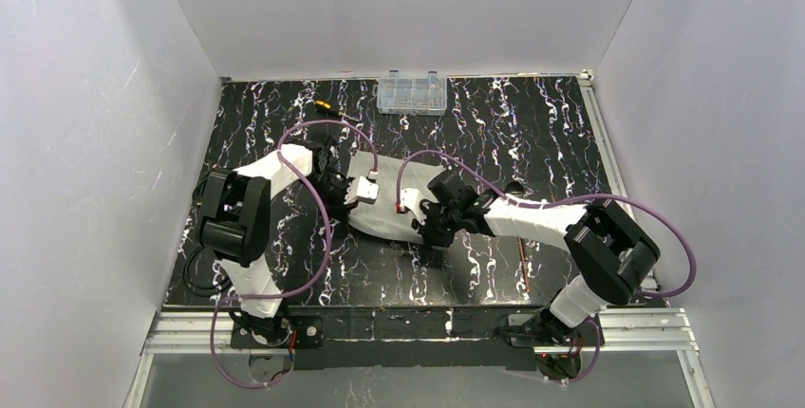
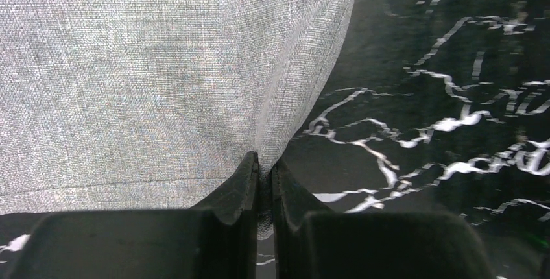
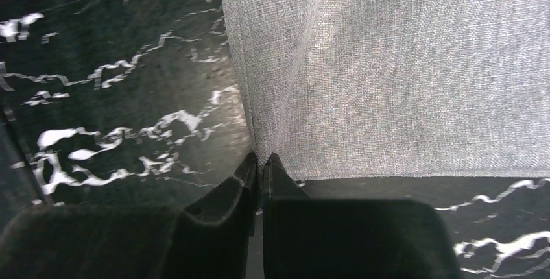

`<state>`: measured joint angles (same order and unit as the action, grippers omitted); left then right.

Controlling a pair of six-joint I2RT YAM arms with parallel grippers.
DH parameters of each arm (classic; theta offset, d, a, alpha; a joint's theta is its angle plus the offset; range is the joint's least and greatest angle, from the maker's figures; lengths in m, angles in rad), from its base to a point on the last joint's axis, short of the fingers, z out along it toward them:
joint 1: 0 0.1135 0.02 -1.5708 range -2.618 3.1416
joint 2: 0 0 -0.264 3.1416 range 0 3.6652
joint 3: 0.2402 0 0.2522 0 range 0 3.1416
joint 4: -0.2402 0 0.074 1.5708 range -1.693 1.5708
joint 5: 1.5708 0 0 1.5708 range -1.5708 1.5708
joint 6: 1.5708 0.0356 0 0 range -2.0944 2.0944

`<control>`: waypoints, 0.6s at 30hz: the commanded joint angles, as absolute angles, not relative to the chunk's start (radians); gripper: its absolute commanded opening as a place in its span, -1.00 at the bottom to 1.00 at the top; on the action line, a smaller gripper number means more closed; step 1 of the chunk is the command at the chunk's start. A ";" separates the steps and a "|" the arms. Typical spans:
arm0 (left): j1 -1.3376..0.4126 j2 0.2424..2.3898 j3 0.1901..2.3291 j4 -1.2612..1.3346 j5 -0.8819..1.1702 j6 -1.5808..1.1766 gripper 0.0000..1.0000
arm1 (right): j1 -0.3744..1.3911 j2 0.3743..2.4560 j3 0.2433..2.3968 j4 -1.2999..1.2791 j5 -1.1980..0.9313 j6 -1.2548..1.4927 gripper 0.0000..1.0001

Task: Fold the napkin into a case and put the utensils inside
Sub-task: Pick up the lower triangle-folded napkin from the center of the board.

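Now, with our left gripper (image 2: 264,170) and right gripper (image 3: 261,163) each clamped tight on an edge of the napkin (image 1: 384,218) lying mid-way across the table (image 1: 532,142), we want to carry both together so the fold lands even.

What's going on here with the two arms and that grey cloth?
Both arms are working on the napkin, which lies in the middle of the table. The left gripper is shut on one edge of it and the right gripper is shut on another, the cloth pulled into a crease at each pinch.
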<state>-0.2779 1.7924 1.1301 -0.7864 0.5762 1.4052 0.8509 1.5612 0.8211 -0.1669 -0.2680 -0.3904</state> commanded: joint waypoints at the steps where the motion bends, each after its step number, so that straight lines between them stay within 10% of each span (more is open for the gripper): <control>1: -0.273 1.717 1.140 -1.004 0.612 1.439 -1.00 | 0.851 1.527 0.871 -0.315 -0.411 -0.321 -0.97; 18: -0.270 1.915 1.350 -1.227 0.635 1.409 -1.00 | 0.678 1.704 1.026 -0.423 -0.888 -0.207 -0.84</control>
<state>-0.2764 1.8431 1.2568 -1.1240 0.6003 1.4326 0.7033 1.6508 0.9627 -0.3748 -0.7357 -0.2306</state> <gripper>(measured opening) 0.045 0.133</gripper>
